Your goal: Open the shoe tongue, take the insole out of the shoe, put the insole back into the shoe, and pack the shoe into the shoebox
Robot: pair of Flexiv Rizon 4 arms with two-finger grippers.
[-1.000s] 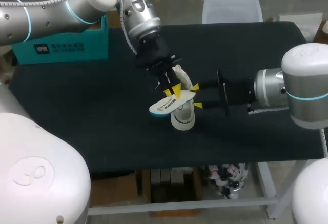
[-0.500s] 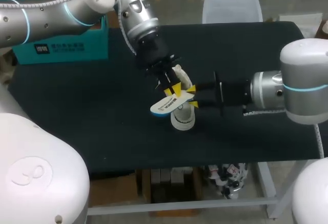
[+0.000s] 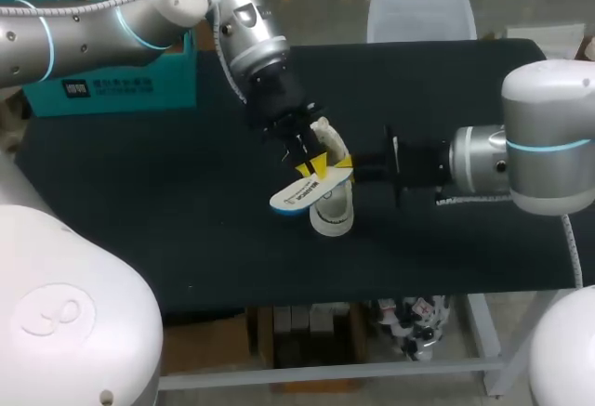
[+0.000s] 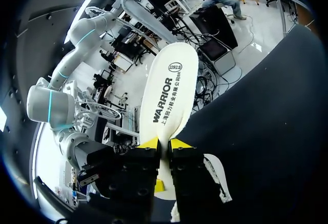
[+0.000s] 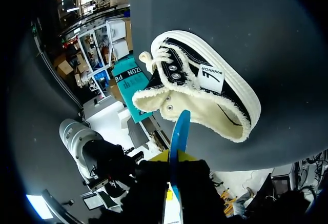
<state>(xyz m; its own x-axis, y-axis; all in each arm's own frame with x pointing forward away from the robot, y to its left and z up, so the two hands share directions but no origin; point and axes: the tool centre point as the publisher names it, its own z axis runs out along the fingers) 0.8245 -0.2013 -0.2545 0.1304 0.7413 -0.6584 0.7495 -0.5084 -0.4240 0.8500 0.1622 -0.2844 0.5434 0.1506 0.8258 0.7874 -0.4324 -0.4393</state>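
Over the last second your right arm has slid in from the right. Its right claw [image 3: 342,166], which stood wide just off the end of the white foam insole with a blue underside [image 3: 299,192], has come onto that end. In the right wrist view the insole [image 5: 179,126] runs edge-on between the two yellow tips, and the right claw [image 5: 173,157] looks drawn in narrow against both faces, so I judge it to be gripping. The left claw [image 3: 311,165] has barely shifted and stays pinched on the insole. Its own view shows the left claw [image 4: 165,144] clamped around the insole's middle, with the printed white face of the insole [image 4: 169,90] stretching away ahead of it. You now have both claws on one insole held in the air above the black cloth-covered table [image 3: 139,202], which reads as a handover or a two-handed hold before it goes back in. The insole is plainly out of the black canvas sneaker with a cream rubber sole [image 5: 205,85], and that sneaker [image 3: 332,213] lies on the table right under the insole with its cream-lined mouth gaping and its laces bunched at the toe end. The teal cardboard box [image 3: 121,90], probably the shoebox, sits well apart at the table's far left.
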